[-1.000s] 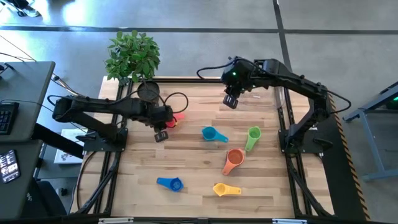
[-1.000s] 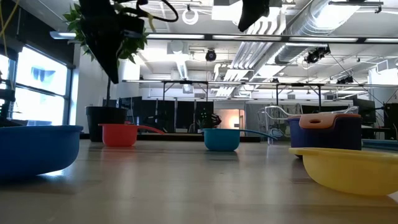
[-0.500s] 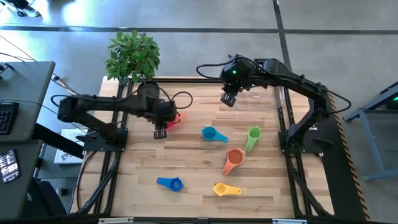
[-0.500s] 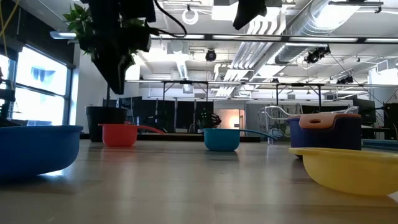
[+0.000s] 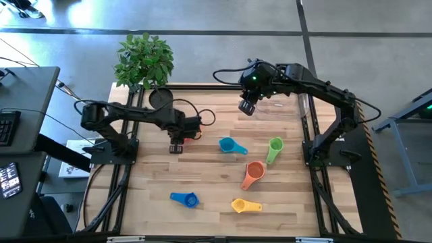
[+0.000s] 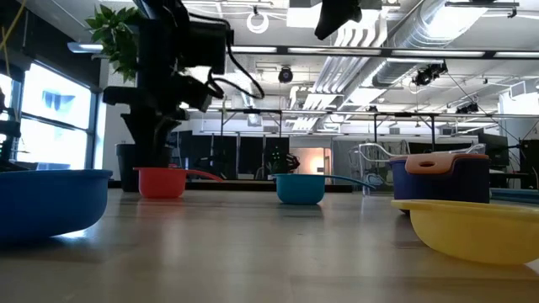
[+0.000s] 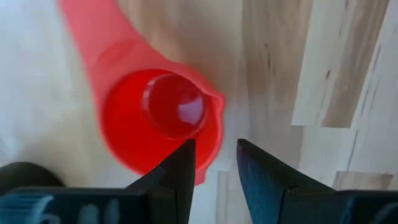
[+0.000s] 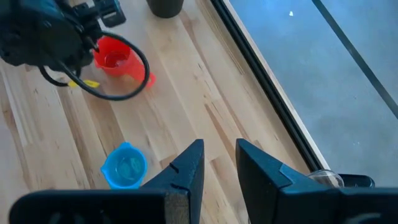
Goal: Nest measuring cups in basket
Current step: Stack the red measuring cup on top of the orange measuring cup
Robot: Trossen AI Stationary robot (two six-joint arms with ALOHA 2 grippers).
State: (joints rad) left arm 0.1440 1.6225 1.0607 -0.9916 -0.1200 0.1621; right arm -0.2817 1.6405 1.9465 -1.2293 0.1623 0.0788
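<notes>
The red measuring cup (image 7: 158,118) stands upright on the table's far left; the left arm hides most of it in the high view. My left gripper (image 7: 214,155) points straight down just above it, open, one finger over the bowl and one outside the rim. My right gripper (image 5: 246,106) hangs high over the far middle, open, holding nothing. The teal (image 5: 227,144), green (image 5: 275,147), orange (image 5: 254,172), yellow (image 5: 241,205) and blue (image 5: 187,199) cups lie apart on the wood. The clear basket (image 5: 305,108) stands at the far right edge.
A black round pot (image 5: 160,98) with a leafy plant (image 5: 143,59) stands at the far left corner, just behind the left arm. In the low view the orange cup's rim (image 6: 438,164) shows above a purple wall (image 6: 438,183). Bare wood lies between the cups.
My left gripper has come down toward the red cup and rolled about its own axis, its arm shifting a little toward the table's right. The red cup and the other cups have stayed where they were.
</notes>
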